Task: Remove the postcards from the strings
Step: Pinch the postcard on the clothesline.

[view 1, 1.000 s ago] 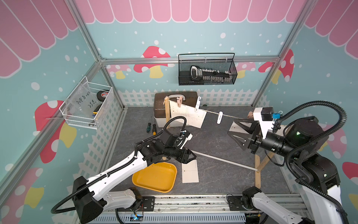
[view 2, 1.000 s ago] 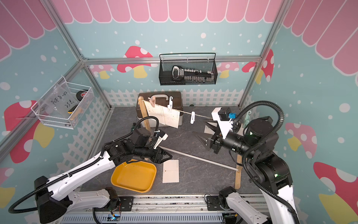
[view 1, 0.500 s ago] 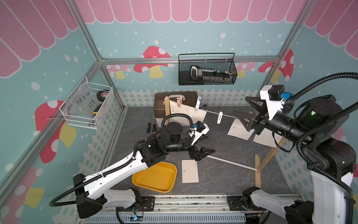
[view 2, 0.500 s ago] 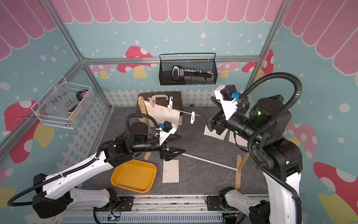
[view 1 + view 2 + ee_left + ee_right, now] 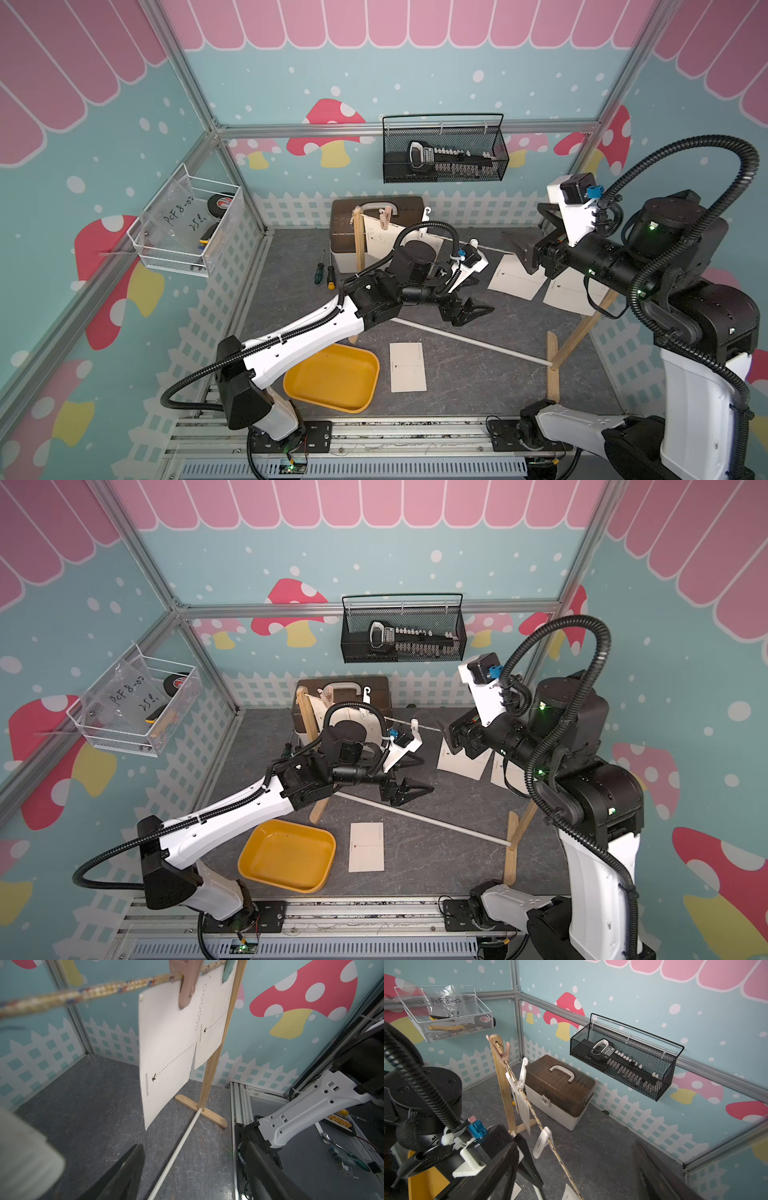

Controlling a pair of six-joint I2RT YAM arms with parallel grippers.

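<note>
Currently you hold nothing in either gripper. Your left gripper has its fingers spread wide with nothing between them. It hangs clear of the table, on the near side of the strings, roughly midway between the two wooden posts. Your right gripper is also spread wide and empty, up by the strings close to the near post, the one beside your right arm. In the right wrist view the twine crosses the gap between its fingers, but you cannot tell whether it sits level with them.

Two postcards hang side by side from the strings next to that near post. The left wrist view shows one under a tan peg and the one behind it under a mint peg, overlapping slightly. Another postcard hangs by the far post, pegged at its top edge; your left arm hides what is beside it. One postcard lies flat on the table, between the yellow tray and the near post's foot, on the near side of the white rod.
</note>
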